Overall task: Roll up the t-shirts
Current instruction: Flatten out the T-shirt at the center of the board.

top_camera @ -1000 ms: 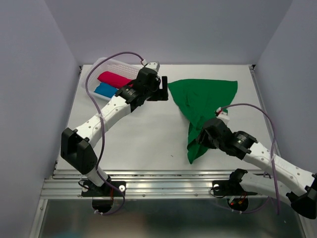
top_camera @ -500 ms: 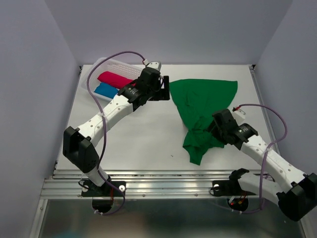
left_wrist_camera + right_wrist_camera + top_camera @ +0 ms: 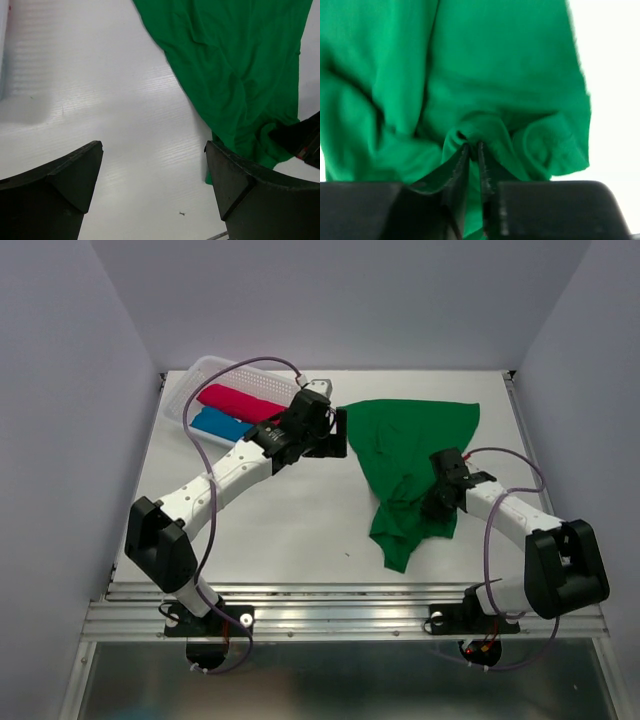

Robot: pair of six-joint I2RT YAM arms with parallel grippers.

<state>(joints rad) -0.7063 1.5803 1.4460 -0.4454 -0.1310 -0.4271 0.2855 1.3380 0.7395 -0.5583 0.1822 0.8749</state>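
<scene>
The green t-shirt [image 3: 405, 455] lies crumpled on the right half of the table, spread at the back and bunched toward the front; it also shows in the left wrist view [image 3: 235, 65] and fills the right wrist view [image 3: 485, 75]. My right gripper [image 3: 437, 502] is shut on a fold of the green t-shirt [image 3: 472, 147] at its bunched lower part. My left gripper [image 3: 340, 435] is open and empty, hovering by the shirt's back left edge [image 3: 152, 165]. A crimson-pink t-shirt [image 3: 245, 400] and a blue t-shirt [image 3: 220, 423] lie in the basket.
The white perforated basket [image 3: 200, 372] stands at the back left corner. Bare white table [image 3: 280, 510] lies between the arms. Grey walls close in the back and both sides. A metal rail runs along the near edge.
My right gripper has come down, back and right, onto the shirt's lower part and closed on it. My left gripper has shifted slightly right toward the shirt's edge.
</scene>
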